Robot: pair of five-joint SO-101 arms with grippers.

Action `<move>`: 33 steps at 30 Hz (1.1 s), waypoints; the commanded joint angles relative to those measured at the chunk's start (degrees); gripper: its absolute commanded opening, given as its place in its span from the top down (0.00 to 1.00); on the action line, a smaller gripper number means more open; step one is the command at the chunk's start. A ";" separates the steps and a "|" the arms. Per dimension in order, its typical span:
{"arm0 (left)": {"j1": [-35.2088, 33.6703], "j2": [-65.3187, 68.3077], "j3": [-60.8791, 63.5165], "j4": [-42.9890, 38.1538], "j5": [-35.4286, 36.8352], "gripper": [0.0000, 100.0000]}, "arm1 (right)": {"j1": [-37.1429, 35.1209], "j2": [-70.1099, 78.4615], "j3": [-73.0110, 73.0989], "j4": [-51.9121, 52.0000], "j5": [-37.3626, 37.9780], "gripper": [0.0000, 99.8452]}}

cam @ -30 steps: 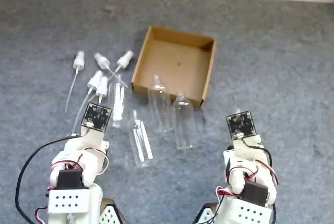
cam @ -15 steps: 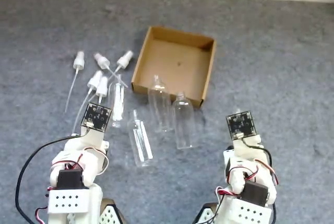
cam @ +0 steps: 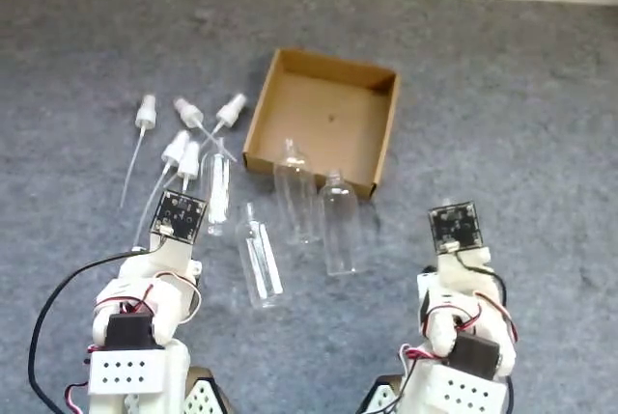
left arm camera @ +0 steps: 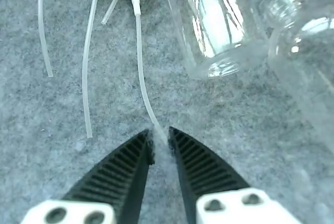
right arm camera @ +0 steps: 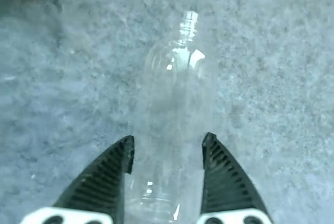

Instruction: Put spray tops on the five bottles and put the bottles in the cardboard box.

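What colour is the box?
The cardboard box is plain light brown, inside and out. The high view shows it best.

Bottle [right arm camera: 175, 93] base beyond picture edge

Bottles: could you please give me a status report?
Left gripper shut, at a spray-top tube. Right gripper open, astride a bottle. Cardboard box: no bottles.

Five white spray tops [cam: 187, 111] with long thin tubes are scattered on grey carpet [cam: 521, 96] left of an open-topped cardboard box [cam: 323, 110]. Four clear uncapped bottles [cam: 296, 192] are laid flat, two of them by its near wall. A fifth bottle [right arm camera: 172, 93] is laid flat farther right.
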 commanded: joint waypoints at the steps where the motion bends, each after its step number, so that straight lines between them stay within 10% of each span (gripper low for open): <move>1: -0.57 -0.48 1.54 0.26 0.35 0.99 | 0.40 0.04 -12.79 3.56 -2.37 0.91; 11: -0.57 -0.48 1.54 0.26 0.35 0.99 | -9.89 28.26 -34.42 7.60 -6.86 0.82; 24: -0.57 -0.48 1.54 0.26 0.35 0.99 | -43.12 72.84 -65.63 14.46 -21.19 0.74; 28: -0.57 -0.48 1.54 0.26 0.35 0.99 | -43.21 79.43 -70.02 14.64 -21.36 0.71; 33: -0.57 -0.48 1.54 0.26 0.35 0.99 | -26.86 80.22 -74.51 16.48 -21.10 0.71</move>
